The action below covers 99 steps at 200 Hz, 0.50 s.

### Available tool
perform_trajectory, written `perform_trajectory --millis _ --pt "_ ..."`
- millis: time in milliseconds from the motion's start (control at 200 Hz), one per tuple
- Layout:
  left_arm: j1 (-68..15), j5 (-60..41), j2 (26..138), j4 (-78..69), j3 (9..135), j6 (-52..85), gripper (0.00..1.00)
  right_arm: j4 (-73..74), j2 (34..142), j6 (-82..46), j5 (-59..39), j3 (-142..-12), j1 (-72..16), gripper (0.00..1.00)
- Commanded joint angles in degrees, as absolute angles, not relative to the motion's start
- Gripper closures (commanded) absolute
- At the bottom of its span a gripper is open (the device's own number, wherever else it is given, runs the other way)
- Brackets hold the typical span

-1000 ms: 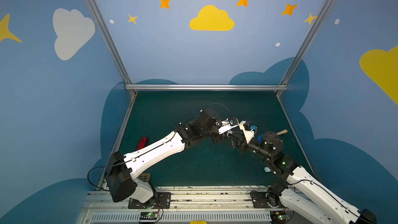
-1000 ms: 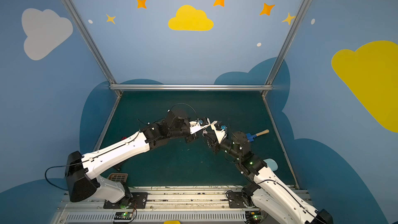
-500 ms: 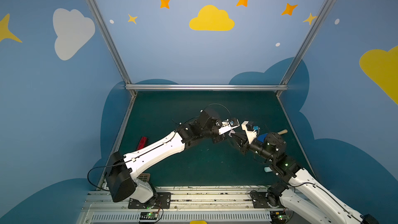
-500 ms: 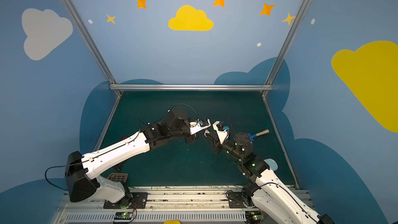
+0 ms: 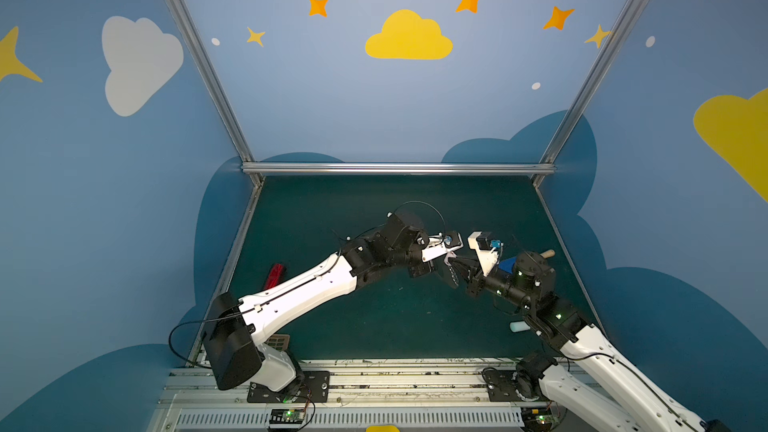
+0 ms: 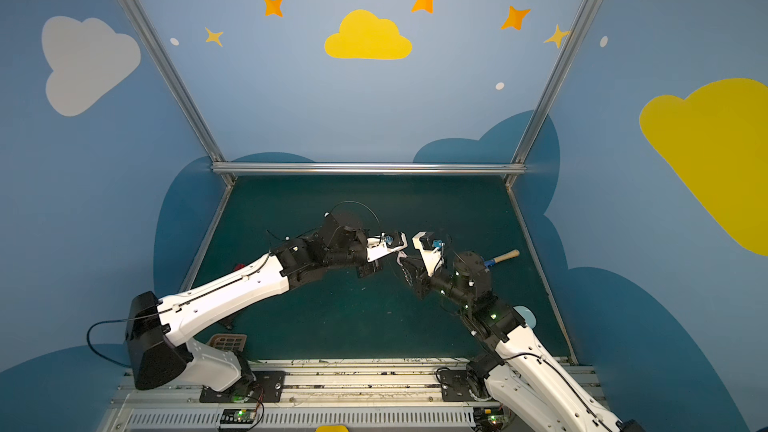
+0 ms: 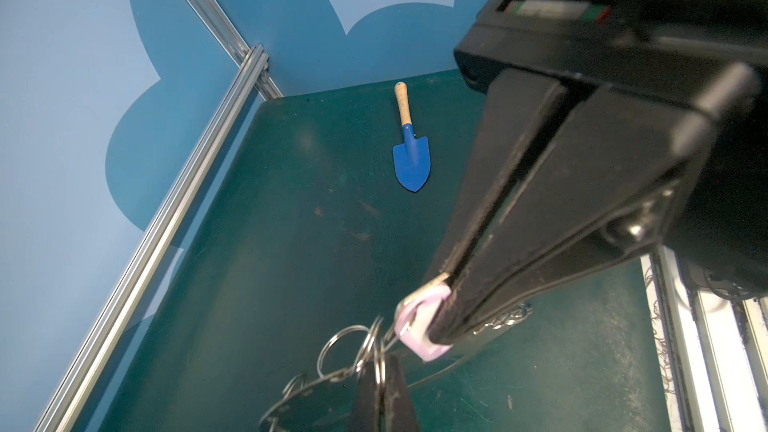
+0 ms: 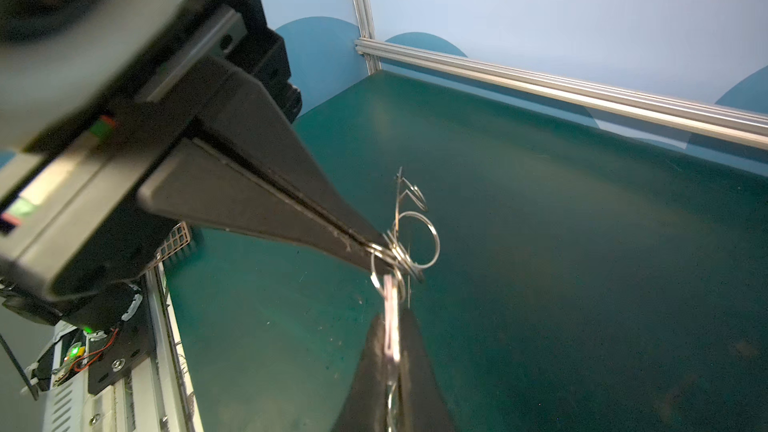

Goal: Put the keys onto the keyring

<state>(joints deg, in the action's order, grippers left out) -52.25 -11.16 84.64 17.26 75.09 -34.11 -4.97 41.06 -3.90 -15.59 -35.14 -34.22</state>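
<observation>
Both arms meet above the middle of the green mat, and the grey keyring [image 5: 452,276] hangs between them in both top views. In the left wrist view my left gripper [image 7: 381,357] is shut on one of the silver split rings [image 7: 338,347] of the dark plate [image 7: 307,403]. My right gripper [image 7: 440,328] is shut on the key, whose pale head [image 7: 419,326] sticks out past the tips and touches the rings. The right wrist view shows the right gripper [image 8: 391,315] pinching that pale head [image 8: 390,305] edge-on, right below the left gripper [image 8: 380,249] and its bunch of rings [image 8: 415,238].
A blue trowel [image 7: 411,160] with a wooden handle lies on the mat at the right, behind the right arm [image 6: 457,280]. A red gadget [image 5: 275,276] lies by the left wall. A pale blue spatula [image 6: 525,315] and a brown grate [image 6: 227,342] sit near the front rail.
The right wrist has drawn slightly to the right. The left arm has stayed where it was, and both grips look unchanged.
</observation>
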Motion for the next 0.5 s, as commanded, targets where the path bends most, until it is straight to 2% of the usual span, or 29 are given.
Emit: perform_trajectory --millis 0,491 --pt "-51.18 -9.79 83.16 19.45 74.09 -35.13 0.96 -8.67 39.86 -2.6 -15.03 -38.13 -33.08 1.0" --pt "-50.51 -15.21 80.6 18.59 71.3 -38.45 0.96 -18.1 42.83 1.76 -20.38 -43.11 -28.61 1.0"
